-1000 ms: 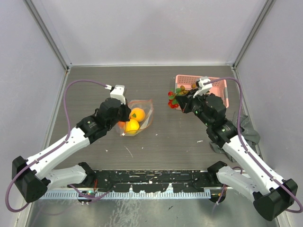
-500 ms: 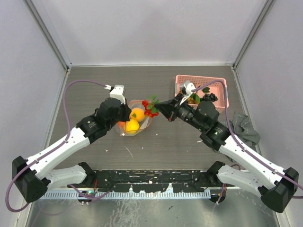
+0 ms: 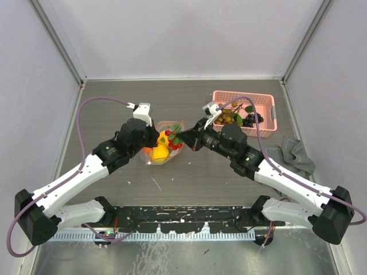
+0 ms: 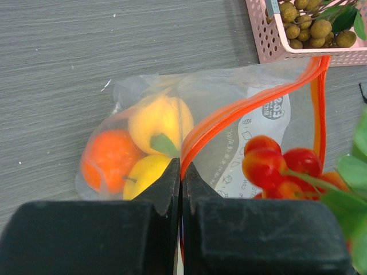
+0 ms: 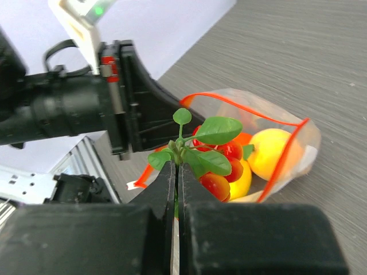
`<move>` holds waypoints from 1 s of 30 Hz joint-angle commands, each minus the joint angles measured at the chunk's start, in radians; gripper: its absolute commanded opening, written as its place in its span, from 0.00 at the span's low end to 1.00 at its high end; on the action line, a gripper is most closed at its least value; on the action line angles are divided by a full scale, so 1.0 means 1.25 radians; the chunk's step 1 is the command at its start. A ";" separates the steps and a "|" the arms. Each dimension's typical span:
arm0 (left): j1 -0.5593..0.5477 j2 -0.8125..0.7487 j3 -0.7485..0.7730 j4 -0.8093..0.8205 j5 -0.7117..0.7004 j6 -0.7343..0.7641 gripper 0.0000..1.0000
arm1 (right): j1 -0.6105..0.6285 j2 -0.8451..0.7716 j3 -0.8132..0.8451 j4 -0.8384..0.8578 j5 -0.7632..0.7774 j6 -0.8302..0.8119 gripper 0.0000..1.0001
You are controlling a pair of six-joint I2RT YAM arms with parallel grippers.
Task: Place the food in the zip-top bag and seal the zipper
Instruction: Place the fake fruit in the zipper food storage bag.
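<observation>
Lying left of the table's (image 3: 114, 97) centre, the bag (image 4: 229, 114) is clear, thin and crumpled, its mouth gaping toward the right; the zipper (image 4: 241, 107) curves red-orange round that opening, unsealed; inside sit a yellow fruit (image 4: 146, 175), an orange fruit (image 4: 106, 157) and another yellowish one, pressed together at the closed end; the left arm slants in from the near-left corner, and the left gripper (image 4: 182, 166) is clamped tight on the zipper's near lip; the right arm reaches leftward from the near-right corner, well above the table and nearly level; the right gripper (image 5: 176, 172) is closed on the leafy stem of the red berries (image 5: 221, 166), which hang at the bag's mouth; brown balls (image 3: 229, 117) lie in the basket (image 3: 269, 114) by the far-right corner; a cloth (image 3: 295, 154) lies at the right edge.
</observation>
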 commanded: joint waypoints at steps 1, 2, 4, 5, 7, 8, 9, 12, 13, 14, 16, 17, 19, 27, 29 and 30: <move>0.005 -0.010 0.032 0.036 0.023 -0.012 0.00 | 0.001 0.043 0.030 -0.010 0.083 0.030 0.00; 0.004 -0.010 0.031 0.036 0.027 -0.011 0.00 | 0.001 0.060 0.041 -0.012 0.085 0.035 0.00; 0.004 -0.011 0.031 0.039 0.035 -0.010 0.00 | 0.001 0.098 0.060 -0.006 0.086 0.045 0.00; 0.004 -0.011 0.031 0.041 0.040 -0.010 0.00 | 0.001 0.115 0.071 -0.007 0.091 0.051 0.00; 0.004 -0.013 0.031 0.043 0.049 -0.010 0.00 | 0.001 0.145 0.091 -0.018 0.135 0.060 0.00; 0.004 -0.014 0.030 0.045 0.055 -0.011 0.00 | 0.002 0.156 0.099 -0.021 0.154 0.065 0.00; 0.004 -0.016 0.030 0.047 0.061 -0.011 0.00 | 0.001 0.165 0.104 -0.021 0.176 0.071 0.00; 0.004 -0.019 0.028 0.057 0.081 -0.015 0.00 | 0.002 0.188 0.108 0.005 0.210 0.095 0.00; 0.004 -0.019 0.027 0.061 0.087 -0.017 0.00 | 0.001 0.197 0.108 0.019 0.213 0.107 0.00; 0.004 -0.018 0.026 0.063 0.095 -0.019 0.00 | 0.001 0.204 0.106 0.035 0.213 0.120 0.00; 0.004 -0.017 0.026 0.072 0.109 -0.024 0.00 | 0.001 0.221 0.105 0.066 0.211 0.145 0.00; 0.004 -0.017 0.025 0.075 0.116 -0.026 0.00 | 0.001 0.228 0.104 0.083 0.206 0.165 0.00; 0.004 -0.016 0.026 0.080 0.128 -0.033 0.00 | 0.002 0.243 0.099 0.118 0.198 0.193 0.00; 0.004 -0.033 0.014 0.081 0.093 -0.039 0.00 | 0.002 0.305 0.098 0.197 0.139 0.284 0.01; 0.004 -0.035 0.012 0.079 0.079 -0.041 0.00 | 0.004 0.320 0.099 0.208 0.123 0.302 0.01; 0.004 -0.034 0.011 0.077 0.074 -0.042 0.00 | 0.006 0.326 0.101 0.208 0.119 0.309 0.01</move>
